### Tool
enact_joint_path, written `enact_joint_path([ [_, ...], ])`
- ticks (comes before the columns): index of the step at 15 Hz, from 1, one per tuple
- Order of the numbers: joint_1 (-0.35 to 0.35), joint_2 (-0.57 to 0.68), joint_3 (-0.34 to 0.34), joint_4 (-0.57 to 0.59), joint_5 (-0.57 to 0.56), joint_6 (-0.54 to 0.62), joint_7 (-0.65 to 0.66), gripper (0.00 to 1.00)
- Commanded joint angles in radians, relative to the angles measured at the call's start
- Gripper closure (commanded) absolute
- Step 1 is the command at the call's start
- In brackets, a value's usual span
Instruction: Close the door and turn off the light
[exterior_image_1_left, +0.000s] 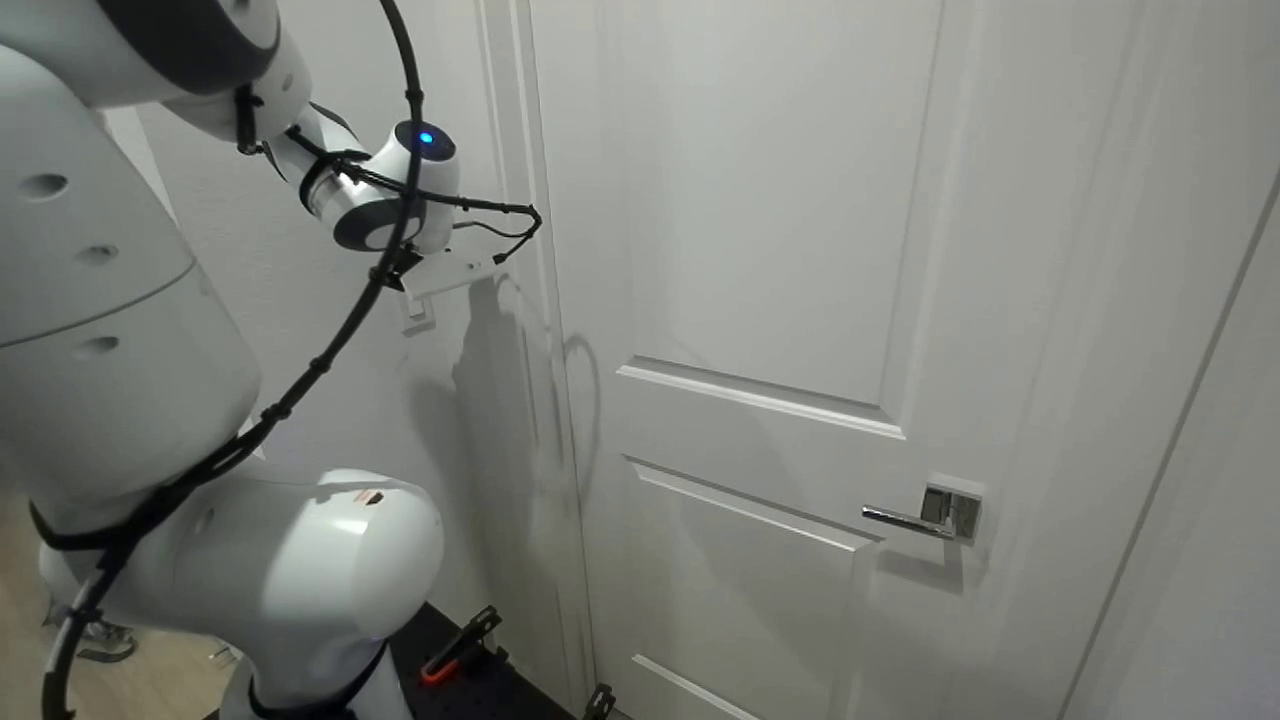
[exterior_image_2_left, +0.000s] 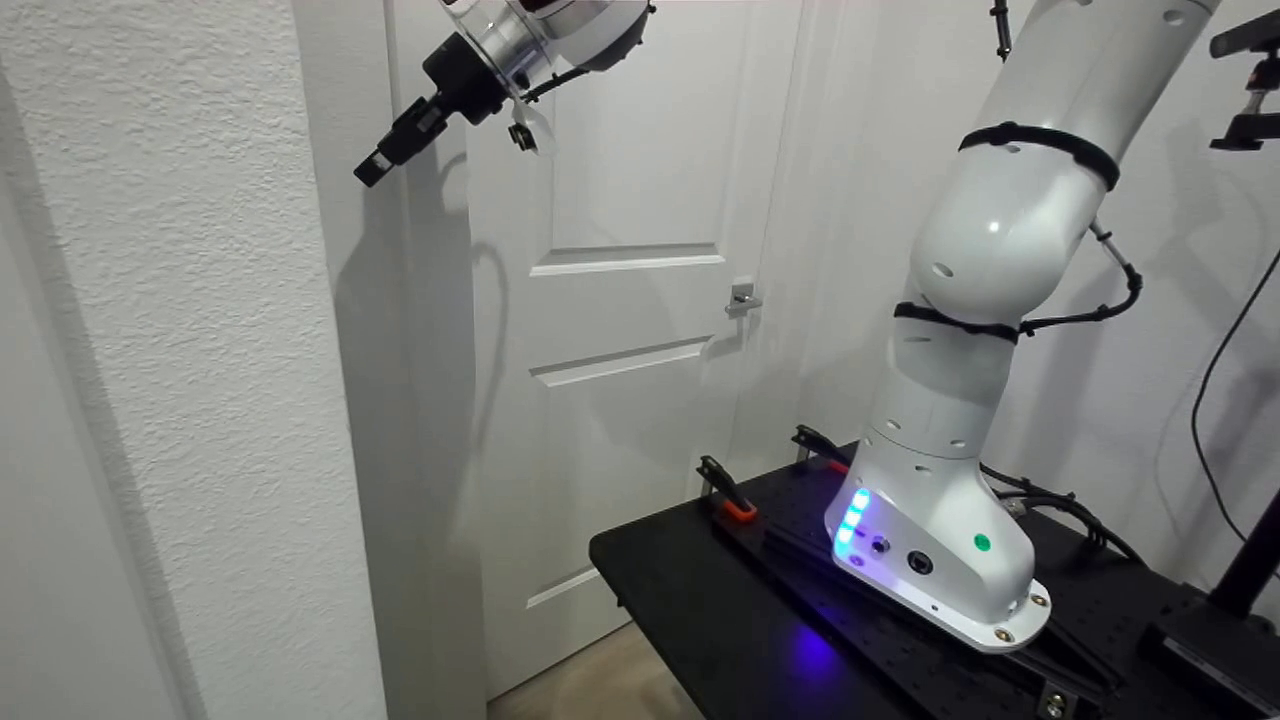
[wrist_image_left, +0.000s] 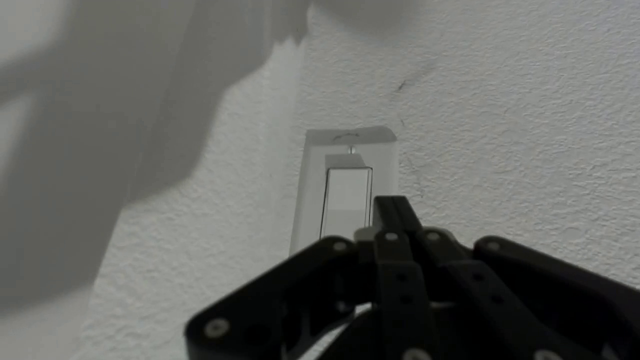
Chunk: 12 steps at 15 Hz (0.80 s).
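A tall white panelled door (exterior_image_1_left: 760, 200) with a silver lever handle (exterior_image_1_left: 940, 515) shows in both exterior views and looks closed in its frame. The lamp of the light is out of view. On the textured wall the wrist view shows its white switch plate (wrist_image_left: 311, 200), with a flat rocker (wrist_image_left: 347, 190) in the middle. My gripper (wrist_image_left: 391, 200) is shut, its fingertips pressed together with nothing between them. They overlap the plate's right side, just right of the rocker; whether they touch it I cannot tell. The gripper (exterior_image_2_left: 372, 172) slants downward in an exterior view, where the switch is hidden.
A white wall corner (exterior_image_2_left: 200, 350) stands close beside the gripper. The arm's base is on a black table (exterior_image_2_left: 660, 570) with red-and-black clamps (exterior_image_2_left: 730, 490). A black cable (exterior_image_1_left: 320, 365) runs along the arm and loops out near the wrist.
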Motion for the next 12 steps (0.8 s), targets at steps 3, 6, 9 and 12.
enact_joint_path([
  [3,0.029,0.057,0.011,0.027,0.098,0.095,-0.093,1.0],
  [6,0.047,0.094,0.015,0.044,0.149,0.156,-0.152,1.0],
  [9,0.062,0.136,0.014,0.074,0.199,0.195,-0.206,1.0],
  [12,0.072,0.179,0.015,0.108,0.247,0.221,-0.261,1.0],
])
